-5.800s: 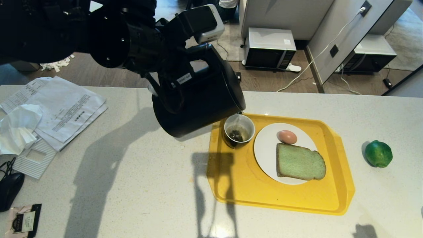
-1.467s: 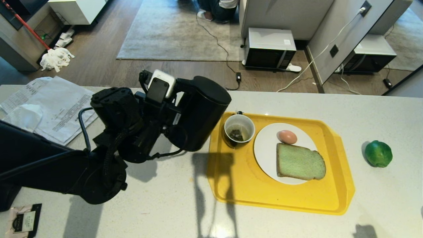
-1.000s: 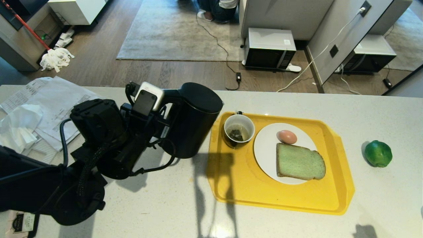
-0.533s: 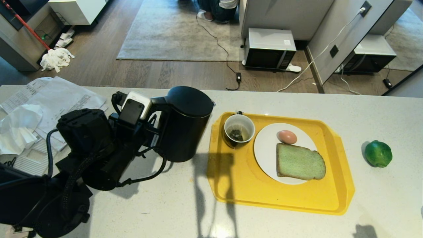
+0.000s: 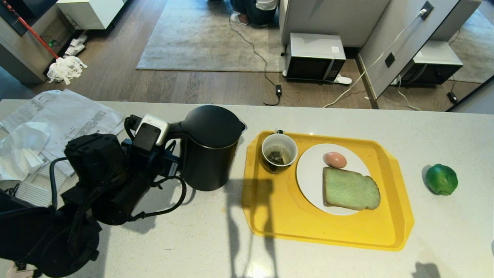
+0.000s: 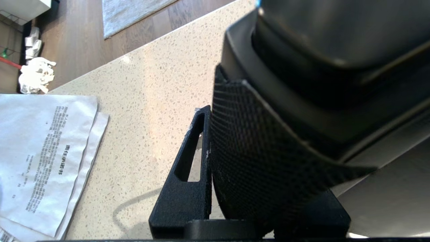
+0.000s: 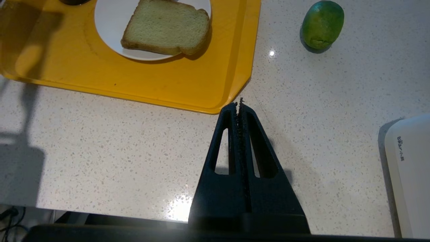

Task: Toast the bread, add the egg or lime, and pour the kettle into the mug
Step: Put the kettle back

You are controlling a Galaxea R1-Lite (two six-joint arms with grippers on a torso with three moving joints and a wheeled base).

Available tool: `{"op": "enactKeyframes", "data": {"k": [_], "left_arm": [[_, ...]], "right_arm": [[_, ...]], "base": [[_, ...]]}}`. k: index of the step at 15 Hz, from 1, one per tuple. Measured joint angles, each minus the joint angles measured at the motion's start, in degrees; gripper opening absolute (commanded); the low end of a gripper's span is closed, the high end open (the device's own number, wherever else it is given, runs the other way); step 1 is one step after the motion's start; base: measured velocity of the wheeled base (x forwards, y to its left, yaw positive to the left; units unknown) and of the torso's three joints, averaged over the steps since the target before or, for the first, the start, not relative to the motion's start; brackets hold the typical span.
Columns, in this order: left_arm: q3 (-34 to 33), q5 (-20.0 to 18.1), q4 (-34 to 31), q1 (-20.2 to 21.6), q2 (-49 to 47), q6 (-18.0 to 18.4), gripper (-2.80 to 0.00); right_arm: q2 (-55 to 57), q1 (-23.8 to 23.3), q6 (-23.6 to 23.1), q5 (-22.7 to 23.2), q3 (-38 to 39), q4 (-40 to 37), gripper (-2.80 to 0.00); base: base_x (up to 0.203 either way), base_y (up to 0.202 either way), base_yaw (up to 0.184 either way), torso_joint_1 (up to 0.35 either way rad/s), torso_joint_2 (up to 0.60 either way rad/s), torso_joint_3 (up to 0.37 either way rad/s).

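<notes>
Holding the kettle [image 5: 210, 148] by its handle, the left gripper [image 5: 175, 154] keeps it upright on the counter [image 5: 173, 239], near the far edge and just beside the yellow tray [image 5: 328, 231]. On the tray stand the mug [image 5: 279, 152] and a white plate [image 5: 308, 173] with the bread [image 5: 350, 189] and an egg [image 5: 335, 159]. Near the right edge lies the lime [image 5: 442, 179]. Over the near edge hangs the right gripper [image 7: 239, 104], squeezed tight with nothing in it.

Printed sheets of paper [image 5: 73, 116] lie at the far left edge of the counter [image 5: 193, 239], with blocks of dark print too small to read. A white thing [image 7: 408, 174] at the counter's near right edge carries a short dark mark, not legible either.
</notes>
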State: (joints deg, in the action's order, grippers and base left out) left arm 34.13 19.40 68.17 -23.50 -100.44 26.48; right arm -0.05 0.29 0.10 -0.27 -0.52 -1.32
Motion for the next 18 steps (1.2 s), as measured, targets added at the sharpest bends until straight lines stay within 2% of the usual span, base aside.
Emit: {"op": "enactKeyframes", "data": {"k": [4,15,18], "left_arm": [[0.3,-2.8,-0.1,3.1,-1.6,0.0,-2.8],[5.5,-3.9,-0.5,5.7,-4.4,-0.6,-2.8],[5.7,-3.8,-0.4,6.1,-4.6,-2.1,-2.8]], "right_arm": [[0.0,0.0,0.0,0.0,0.0,0.0,-2.8],[0.0,0.0,0.0,0.0,0.0,0.0,-2.8],[0.0,0.0,0.0,0.0,0.0,0.0,-2.8]], "base": [[0.0,0.0,0.0,0.0,0.0,0.0],[0.0,0.0,0.0,0.0,0.0,0.0],[0.0,0.0,0.0,0.0,0.0,0.0]]}}
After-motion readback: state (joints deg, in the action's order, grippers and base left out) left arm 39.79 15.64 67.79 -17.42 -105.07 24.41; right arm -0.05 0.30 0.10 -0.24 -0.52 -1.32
